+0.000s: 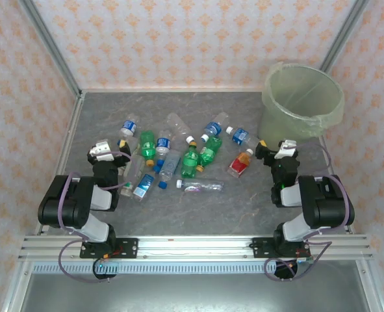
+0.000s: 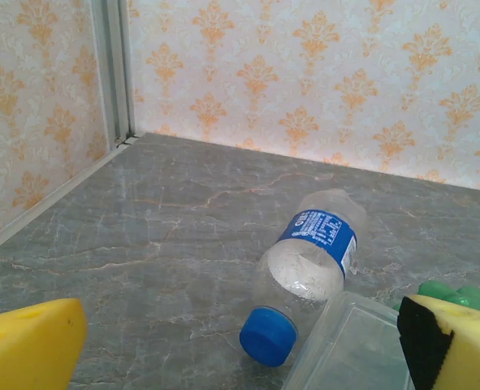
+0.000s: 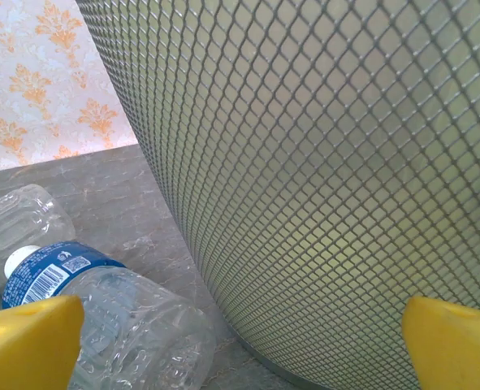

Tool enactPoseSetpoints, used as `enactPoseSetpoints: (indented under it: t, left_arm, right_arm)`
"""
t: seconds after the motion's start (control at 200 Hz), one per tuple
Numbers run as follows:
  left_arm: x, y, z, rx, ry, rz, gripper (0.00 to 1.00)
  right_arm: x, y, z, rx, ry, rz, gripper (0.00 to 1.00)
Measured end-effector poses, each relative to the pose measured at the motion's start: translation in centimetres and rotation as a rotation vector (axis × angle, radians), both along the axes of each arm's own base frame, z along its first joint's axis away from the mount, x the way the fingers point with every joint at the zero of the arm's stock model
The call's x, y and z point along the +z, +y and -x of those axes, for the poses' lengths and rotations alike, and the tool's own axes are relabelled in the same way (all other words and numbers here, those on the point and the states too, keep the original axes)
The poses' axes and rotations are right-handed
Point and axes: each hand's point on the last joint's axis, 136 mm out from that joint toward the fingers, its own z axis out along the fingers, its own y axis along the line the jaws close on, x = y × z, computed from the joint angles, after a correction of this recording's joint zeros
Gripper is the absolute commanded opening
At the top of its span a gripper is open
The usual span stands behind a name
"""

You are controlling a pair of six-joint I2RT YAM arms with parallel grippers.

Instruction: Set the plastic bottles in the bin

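Note:
Several plastic bottles [image 1: 179,156] lie scattered mid-table: clear ones with blue labels, some green [image 1: 147,144], one red-orange [image 1: 240,162]. The pale-green bin [image 1: 302,97] stands at the back right. My left gripper [image 1: 108,148] is open at the left edge of the pile; the left wrist view has a clear blue-capped bottle [image 2: 313,260] lying ahead between the yellow fingers [image 2: 28,345], untouched. My right gripper [image 1: 275,147] is open beside the bin's base. In the right wrist view the bin's meshed wall [image 3: 345,162] is close ahead and a crumpled clear bottle [image 3: 118,325] lies at the left.
Patterned walls enclose the grey marble table [image 1: 230,208] on three sides, with metal posts at the back corners. A second clear bottle [image 2: 353,349] and a green one [image 2: 459,294] lie near my left gripper's right finger. Bare table runs along the front.

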Motion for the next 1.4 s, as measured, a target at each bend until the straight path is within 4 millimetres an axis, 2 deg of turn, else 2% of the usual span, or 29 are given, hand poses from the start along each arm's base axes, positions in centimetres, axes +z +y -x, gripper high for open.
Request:
enactPoseSetpoints:
  t: [1.231,1.326,1.402]
  left_arm:
    - [-0.1,0.0,-0.1,0.0,0.011,0.0,0.99]
    - [0.8,0.3,-0.3,0.016,0.017,-0.001,0.99]
    - [3.0,0.9,-0.9,0.055,-0.003,0.007,0.99]
  right_arm:
    - [-0.1,-0.3,0.0,-0.02,0.004,-0.005,1.0]
    - [0.5,-0.8,0.3,-0.049,0.0,-0.013,1.0]
    - [2.0,-1.2,0.7,-0.076,-0.026,-0.027,1.0]
